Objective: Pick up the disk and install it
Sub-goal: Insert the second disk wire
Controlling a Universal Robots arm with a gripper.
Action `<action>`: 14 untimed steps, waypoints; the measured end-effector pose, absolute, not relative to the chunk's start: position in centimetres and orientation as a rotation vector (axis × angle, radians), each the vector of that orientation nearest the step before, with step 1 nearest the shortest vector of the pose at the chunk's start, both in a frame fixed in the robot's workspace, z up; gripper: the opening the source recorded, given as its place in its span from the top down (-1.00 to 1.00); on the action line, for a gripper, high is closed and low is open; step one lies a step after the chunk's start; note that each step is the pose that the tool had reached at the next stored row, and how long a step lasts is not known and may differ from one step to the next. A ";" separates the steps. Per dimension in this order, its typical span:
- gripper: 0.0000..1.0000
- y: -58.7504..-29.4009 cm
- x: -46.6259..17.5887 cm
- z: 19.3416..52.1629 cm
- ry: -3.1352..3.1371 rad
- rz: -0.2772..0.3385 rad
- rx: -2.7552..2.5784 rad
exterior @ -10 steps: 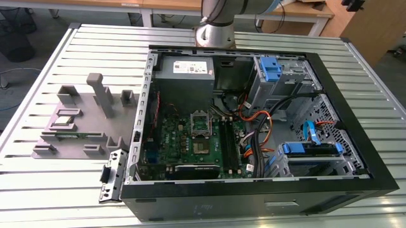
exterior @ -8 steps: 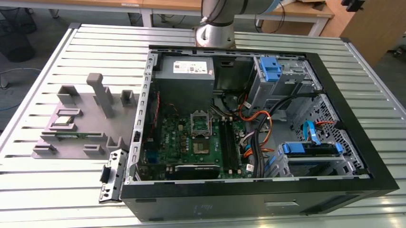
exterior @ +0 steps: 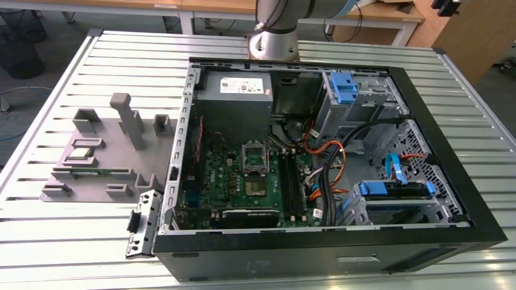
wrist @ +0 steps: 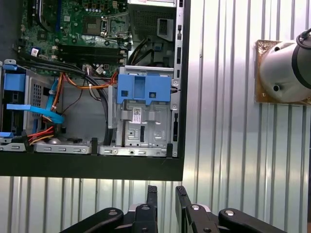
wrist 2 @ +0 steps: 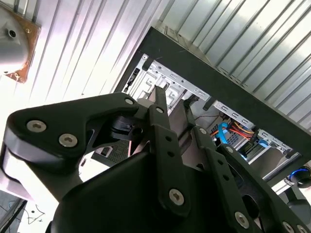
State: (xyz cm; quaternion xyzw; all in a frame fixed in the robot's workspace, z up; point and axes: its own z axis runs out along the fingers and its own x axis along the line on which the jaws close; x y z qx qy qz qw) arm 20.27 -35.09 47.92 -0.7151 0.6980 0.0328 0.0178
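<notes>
The disk (exterior: 393, 189), a flat drive with blue side rails, lies in the drive cage at the exterior view's right, near the front of the open computer case (exterior: 451, 199). One of its blue rails (wrist: 11, 81) is in the first wrist view. My gripper (wrist: 166, 191) hangs above the slatted table just outside the case wall, beyond the end with the empty blue bracket (wrist: 144, 88). Its fingers (wrist: 152, 194) stand a narrow gap apart with nothing between them. In the second wrist view the gripper (wrist 2: 174, 94) points toward the case rim.
The arm's base (exterior: 272, 43) is bolted to the table behind the case. A grey power-supply box (exterior: 235, 90) and the motherboard (exterior: 241, 181) lie inside, with orange and blue cables (exterior: 393, 166) near the disk. A grey fixture (exterior: 105, 157) stands at the exterior view's left.
</notes>
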 end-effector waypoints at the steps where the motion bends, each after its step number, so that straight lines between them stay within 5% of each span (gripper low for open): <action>1: 0.41 -35.1 20.3 47.9 2.169 0.102 -2.221; 14: 0.41 -35.1 20.1 47.7 2.168 0.102 -2.221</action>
